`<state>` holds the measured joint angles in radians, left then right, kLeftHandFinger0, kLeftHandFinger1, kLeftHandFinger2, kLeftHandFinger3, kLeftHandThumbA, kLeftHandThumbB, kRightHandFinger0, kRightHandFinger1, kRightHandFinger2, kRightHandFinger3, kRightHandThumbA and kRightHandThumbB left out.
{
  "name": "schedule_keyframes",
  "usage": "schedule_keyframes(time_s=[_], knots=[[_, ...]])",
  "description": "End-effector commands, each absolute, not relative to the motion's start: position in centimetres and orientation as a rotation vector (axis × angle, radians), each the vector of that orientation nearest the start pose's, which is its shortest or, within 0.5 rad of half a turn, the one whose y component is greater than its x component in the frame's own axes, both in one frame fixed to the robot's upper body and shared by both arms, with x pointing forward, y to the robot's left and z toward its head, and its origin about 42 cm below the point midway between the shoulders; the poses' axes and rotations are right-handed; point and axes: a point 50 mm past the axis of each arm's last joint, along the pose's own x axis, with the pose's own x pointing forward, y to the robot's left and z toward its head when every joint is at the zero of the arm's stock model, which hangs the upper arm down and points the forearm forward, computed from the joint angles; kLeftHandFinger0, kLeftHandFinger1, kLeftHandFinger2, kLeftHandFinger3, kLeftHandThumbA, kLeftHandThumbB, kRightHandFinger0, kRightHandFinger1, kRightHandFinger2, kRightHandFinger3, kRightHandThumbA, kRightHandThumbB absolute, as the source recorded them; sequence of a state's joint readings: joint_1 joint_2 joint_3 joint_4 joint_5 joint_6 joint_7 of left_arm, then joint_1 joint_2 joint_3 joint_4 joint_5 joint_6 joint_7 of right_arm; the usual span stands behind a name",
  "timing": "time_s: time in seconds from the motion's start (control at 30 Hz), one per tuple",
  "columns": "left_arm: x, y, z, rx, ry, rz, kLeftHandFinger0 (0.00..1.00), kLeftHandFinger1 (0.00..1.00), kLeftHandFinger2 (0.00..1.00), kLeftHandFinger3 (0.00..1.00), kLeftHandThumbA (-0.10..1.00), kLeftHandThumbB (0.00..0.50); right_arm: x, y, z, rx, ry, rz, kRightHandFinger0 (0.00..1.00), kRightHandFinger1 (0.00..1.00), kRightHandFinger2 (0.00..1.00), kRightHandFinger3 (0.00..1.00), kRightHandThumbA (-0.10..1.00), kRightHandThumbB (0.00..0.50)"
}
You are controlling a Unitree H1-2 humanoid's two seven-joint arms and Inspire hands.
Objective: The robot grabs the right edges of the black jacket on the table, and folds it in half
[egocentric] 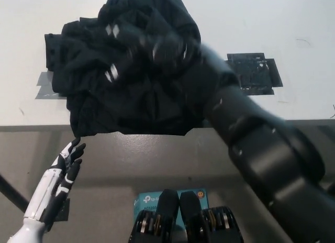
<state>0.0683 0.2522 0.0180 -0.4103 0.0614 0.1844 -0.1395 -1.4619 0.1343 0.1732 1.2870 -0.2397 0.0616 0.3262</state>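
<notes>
- Your right hand (137, 49) sits over the middle of the black jacket (94, 91), blurred; it is open above the fabric, having let go of it, and the fabric lies folded over on the table.
- Left hand (65, 167) hangs below the table (272, 23) edge, fingers spread, holding nothing.
- The jacket lies crumpled on the table's near side, piled high at centre, its hem just over the near edge.
- Dark tape marks (254, 73) show beside it.

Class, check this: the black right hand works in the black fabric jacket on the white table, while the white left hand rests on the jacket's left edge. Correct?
Not quite. In the head view the white left hand hangs open below the white table edge, off the black fabric jacket. The black right hand is indeed at the jacket.
</notes>
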Motion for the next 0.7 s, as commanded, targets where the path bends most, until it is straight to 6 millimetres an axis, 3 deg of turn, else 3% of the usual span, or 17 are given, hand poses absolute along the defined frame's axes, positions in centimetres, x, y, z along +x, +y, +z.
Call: schedule_keyframes(time_s=[0.0, 0.03, 0.13, 0.17, 0.2, 0.27, 0.3, 0.4, 0.5, 0.53, 0.57, 0.6, 0.63, 0.67], knots=[[25.6, 27.3, 19.7, 0.349, -0.153, -0.169, 1.00, 1.00, 1.00, 1.00, 0.99, 0.091, 52.2, 6.3, 54.4, -0.394, -0.272, 0.880, 1.00, 1.00, 1.00, 1.00, 1.00, 0.473], [25.6, 27.3, 19.7, 0.338, -0.147, -0.175, 1.00, 1.00, 1.00, 1.00, 0.97, 0.079, 51.6, 6.0, 56.4, -0.318, -0.276, 0.883, 1.00, 1.00, 1.00, 1.00, 1.00, 0.459], [25.6, 27.2, 19.8, 0.337, -0.146, -0.176, 1.00, 1.00, 1.00, 1.00, 0.97, 0.078, 51.6, 5.8, 56.5, -0.313, -0.270, 0.885, 1.00, 1.00, 1.00, 1.00, 1.00, 0.459], [25.7, 27.2, 19.8, 0.365, -0.152, -0.170, 1.00, 1.00, 1.00, 1.00, 1.00, 0.071, 51.0, 5.1, 58.7, -0.248, -0.311, 0.903, 1.00, 1.00, 1.00, 1.00, 1.00, 0.485], [25.7, 27.2, 19.8, 0.399, -0.161, -0.162, 1.00, 1.00, 1.00, 1.00, 1.00, 0.059, 49.8, 3.1, 62.9, -0.144, -0.392, 0.938, 1.00, 1.00, 1.00, 1.00, 1.00, 0.498], [25.7, 27.2, 19.7, 0.396, -0.160, -0.163, 1.00, 1.00, 1.00, 1.00, 1.00, 0.058, 49.6, 2.8, 63.2, -0.136, -0.397, 0.941, 1.00, 1.00, 1.00, 1.00, 1.00, 0.500], [26.2, 27.2, 19.9, 0.382, -0.182, -0.175, 1.00, 1.00, 1.00, 1.00, 0.98, 0.048, 48.6, -0.8, 65.9, -0.066, -0.496, 0.901, 1.00, 1.00, 1.00, 1.00, 1.00, 0.500], [25.9, 27.2, 19.9, 0.382, -0.181, -0.166, 1.00, 1.00, 1.00, 1.00, 0.98, 0.083, 47.1, -5.0, 66.8, -0.071, -0.598, 0.827, 1.00, 1.00, 1.00, 1.00, 1.00, 0.499], [25.9, 27.2, 19.9, 0.382, -0.181, -0.166, 1.00, 1.00, 1.00, 1.00, 0.98, 0.084, 47.0, -5.0, 66.8, -0.069, -0.603, 0.827, 1.00, 1.00, 1.00, 1.00, 1.00, 0.500], [25.6, 27.5, 20.0, 0.352, -0.171, -0.145, 1.00, 1.00, 1.00, 1.00, 0.95, 0.087, 44.0, -12.7, 66.1, -0.135, -0.809, 0.689, 1.00, 1.00, 1.00, 1.00, 1.00, 0.465], [25.6, 27.5, 20.1, 0.350, -0.168, -0.141, 1.00, 1.00, 1.00, 1.00, 0.95, 0.086, 43.3, -13.9, 65.8, -0.153, -0.839, 0.666, 1.00, 1.00, 1.00, 1.00, 1.00, 0.461], [25.6, 27.5, 20.0, 0.353, -0.165, -0.142, 1.00, 1.00, 1.00, 1.00, 0.97, 0.093, 42.1, -16.4, 65.0, -0.200, -0.885, 0.624, 1.00, 1.00, 1.00, 1.00, 1.00, 0.469], [25.6, 27.5, 20.0, 0.353, -0.165, -0.142, 1.00, 1.00, 1.00, 1.00, 0.98, 0.094, 41.9, -16.7, 64.9, -0.206, -0.890, 0.619, 1.00, 1.00, 1.00, 1.00, 1.00, 0.470], [26.1, 27.5, 20.2, 0.349, -0.171, -0.140, 1.00, 1.00, 1.00, 1.00, 1.00, 0.118, 40.0, -19.9, 63.2, -0.219, -0.947, 0.583, 1.00, 1.00, 1.00, 1.00, 1.00, 0.472]])
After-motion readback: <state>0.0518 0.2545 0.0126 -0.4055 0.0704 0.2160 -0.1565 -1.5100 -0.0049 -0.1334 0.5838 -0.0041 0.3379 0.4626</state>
